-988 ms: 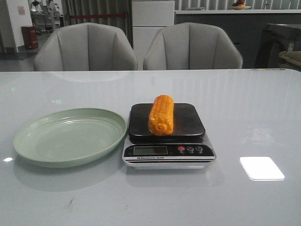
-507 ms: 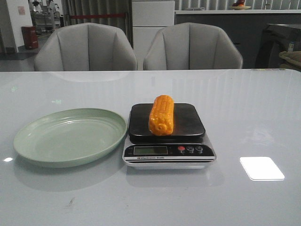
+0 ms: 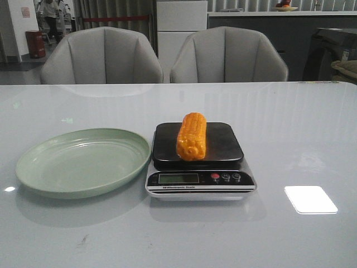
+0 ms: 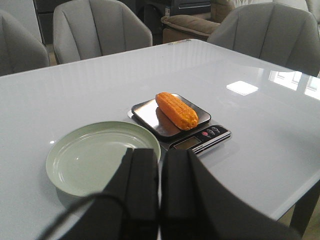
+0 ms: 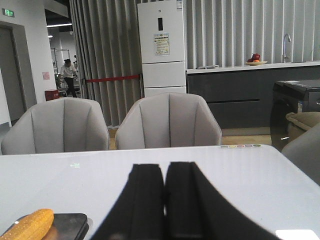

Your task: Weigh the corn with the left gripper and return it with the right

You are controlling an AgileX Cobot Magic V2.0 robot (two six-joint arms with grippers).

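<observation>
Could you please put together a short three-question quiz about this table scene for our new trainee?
1. True or false: the corn lies on the scale.
2. What does the green plate hold? A) corn B) nothing C) a cup
3. Fill in: in both wrist views, the jaws of the left gripper and the right gripper are ____.

Key: 1 true; 2 B; 3 shut, holding nothing, well back from the corn.
</observation>
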